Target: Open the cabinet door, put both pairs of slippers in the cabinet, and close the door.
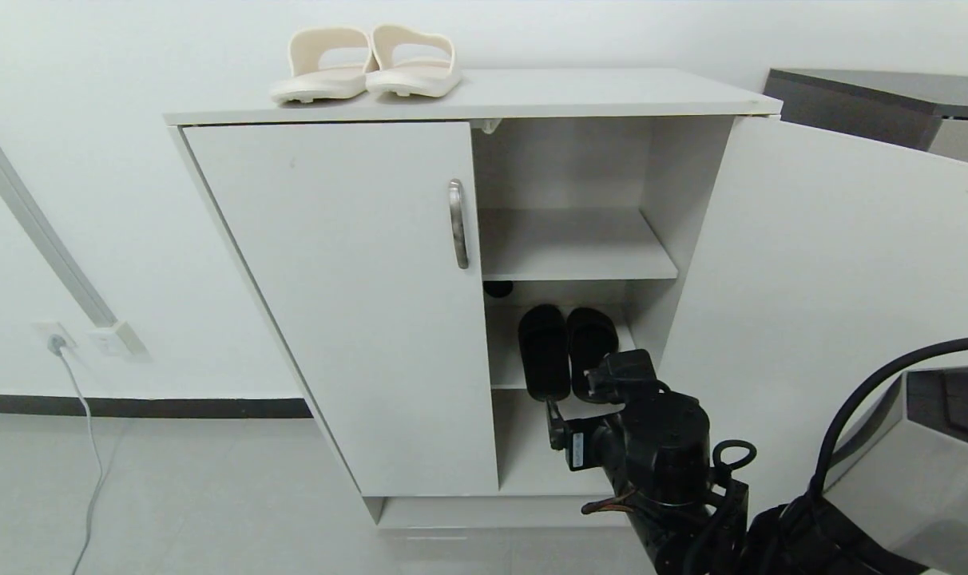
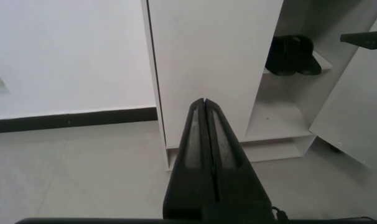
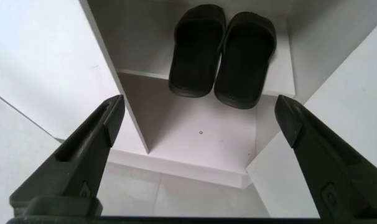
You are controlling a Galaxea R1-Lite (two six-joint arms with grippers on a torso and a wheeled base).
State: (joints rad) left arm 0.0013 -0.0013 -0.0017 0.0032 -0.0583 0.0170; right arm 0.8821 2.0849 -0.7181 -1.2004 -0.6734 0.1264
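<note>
A white cabinet [image 1: 532,92] stands with its left door [image 1: 340,303] shut and its right door [image 1: 835,303] swung open. The cream slippers [image 1: 368,64] lie side by side on the cabinet top. The black slippers [image 1: 568,351] rest on the middle shelf, their heels over its front edge. My right gripper [image 1: 584,395] is open just in front of that shelf and holds nothing. The right wrist view has the black slippers [image 3: 223,53] beyond the spread right gripper [image 3: 201,118]. My left gripper [image 2: 204,109] is shut and empty, low over the floor before the shut door, with the black slippers [image 2: 293,55] farther off.
The upper shelf [image 1: 572,243] is bare, as is the bottom compartment [image 1: 532,447]. A metal handle [image 1: 458,224] runs down the shut door's edge. A wall socket with a cable [image 1: 53,339] is at the left. Grey furniture [image 1: 891,104] stands behind the open door.
</note>
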